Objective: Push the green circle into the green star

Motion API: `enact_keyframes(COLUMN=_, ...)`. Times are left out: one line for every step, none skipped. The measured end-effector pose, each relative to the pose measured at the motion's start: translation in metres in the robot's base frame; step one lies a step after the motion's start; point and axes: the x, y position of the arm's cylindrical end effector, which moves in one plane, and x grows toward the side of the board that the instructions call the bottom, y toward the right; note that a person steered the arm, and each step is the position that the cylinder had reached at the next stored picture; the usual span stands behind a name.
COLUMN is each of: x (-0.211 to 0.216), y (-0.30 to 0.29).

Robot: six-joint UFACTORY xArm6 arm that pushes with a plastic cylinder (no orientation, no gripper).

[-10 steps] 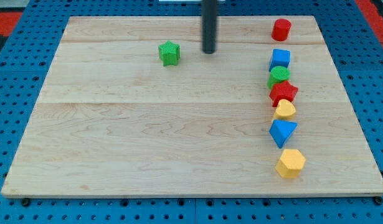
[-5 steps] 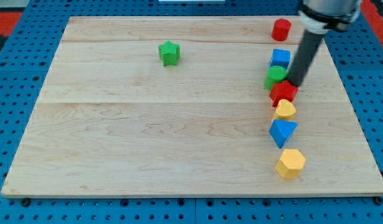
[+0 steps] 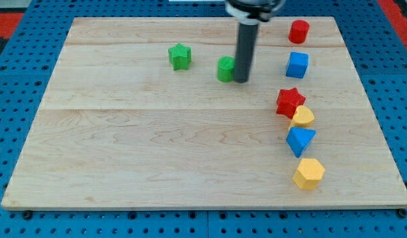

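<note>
The green circle [image 3: 226, 69] lies on the wooden board [image 3: 157, 145] in the upper middle. My tip [image 3: 241, 80] touches its right side. The green star [image 3: 180, 56] lies to the left of the circle and a little higher, with a gap of bare board between them.
A column of blocks runs down the view's right: a red cylinder [image 3: 298, 31], a blue cube [image 3: 297, 65], a red star [image 3: 290, 102], a yellow block [image 3: 302, 117], a blue triangle-like block [image 3: 300, 140] and a yellow hexagon [image 3: 309, 173].
My tip swung to the right column, then swept left, pushing the green circle out of the column toward the green star. The red star shifted slightly left.
</note>
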Motion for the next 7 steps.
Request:
enact_keyframes(x=-0.048, y=-0.005)
enact_keyframes(x=-0.043, y=-0.021)
enact_keyframes(x=-0.050, y=-0.007)
enact_keyframes(x=-0.071, y=-0.003)
enact_keyframes(x=-0.069, y=-0.043)
enact_keyframes(x=-0.056, y=-0.059)
enact_keyframes(x=-0.075, y=0.040)
